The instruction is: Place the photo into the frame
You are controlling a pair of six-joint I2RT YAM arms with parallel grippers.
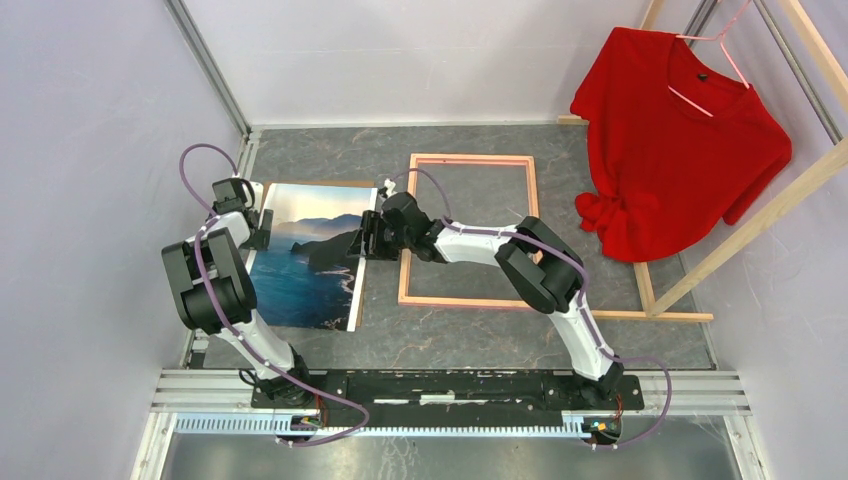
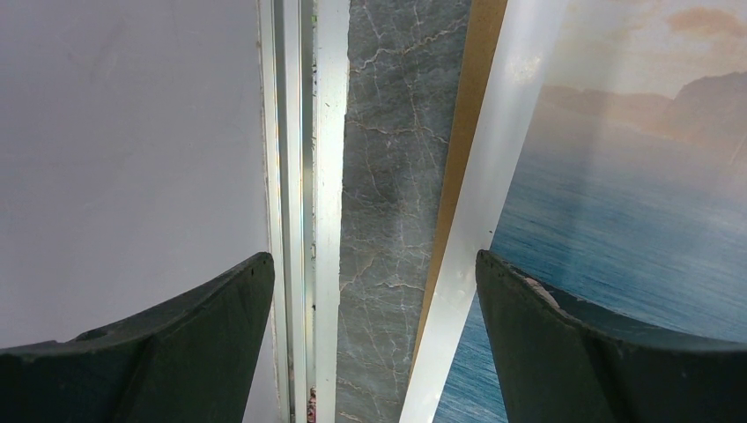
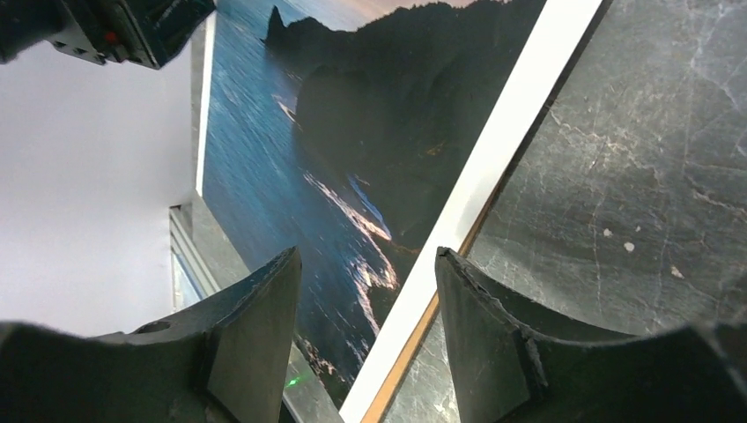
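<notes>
The photo (image 1: 310,255) of dark blue mountains and water lies flat at the table's left, on a brown backing board (image 1: 330,183). The frame (image 1: 470,159), an empty rectangle with a light wood rim, lies just to its right. My left gripper (image 1: 262,228) is at the photo's left edge. In the left wrist view it (image 2: 373,256) is open, with the white border and board edge (image 2: 467,132) between its fingers. My right gripper (image 1: 365,240) is at the photo's right edge. It (image 3: 367,251) is open, straddling the white border of the photo (image 3: 291,159).
A red shirt (image 1: 680,140) hangs on a wooden rack at the back right, whose base beam (image 1: 650,315) lies on the table beside the frame. An aluminium rail (image 2: 299,176) runs along the left wall, close to my left gripper.
</notes>
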